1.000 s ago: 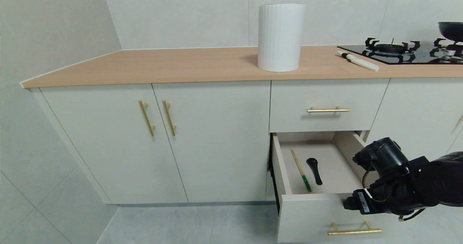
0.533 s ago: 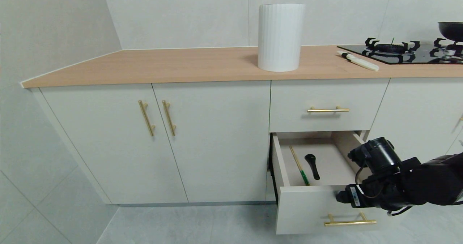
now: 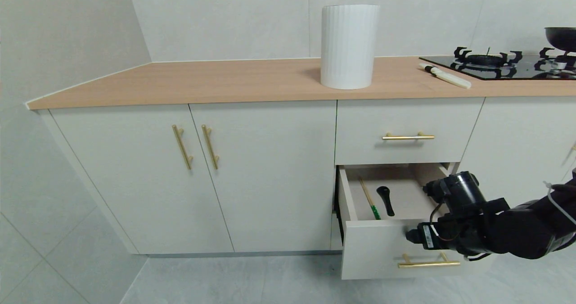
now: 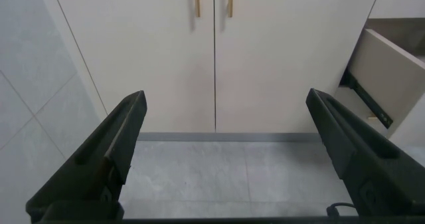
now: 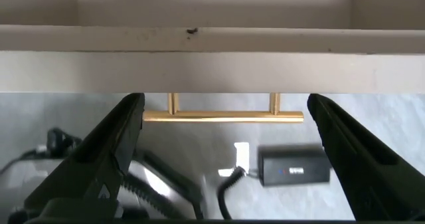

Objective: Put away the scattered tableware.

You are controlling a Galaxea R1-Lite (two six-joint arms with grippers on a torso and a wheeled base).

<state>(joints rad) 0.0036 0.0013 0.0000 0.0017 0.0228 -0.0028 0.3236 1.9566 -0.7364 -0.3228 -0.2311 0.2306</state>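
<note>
While its fingers [image 5: 113,144] stand wide apart and grip nothing, the right gripper [image 5: 224,103] faces the front of the lower drawer [image 3: 378,250], the brass handle [image 5: 222,116] framed between them. That drawer sits partly open; inside lie a pair of chopsticks [image 3: 370,200] and, at their 3 o'clock, a black spoon [image 3: 385,200]. At the drawer's 12 o'clock a white ribbed canister [image 3: 347,46] stands on the countertop [image 3: 202,81], its contents hidden. The left gripper [image 4: 226,98], equally spread and empty, hangs before the cupboard doors [image 4: 212,51].
</note>
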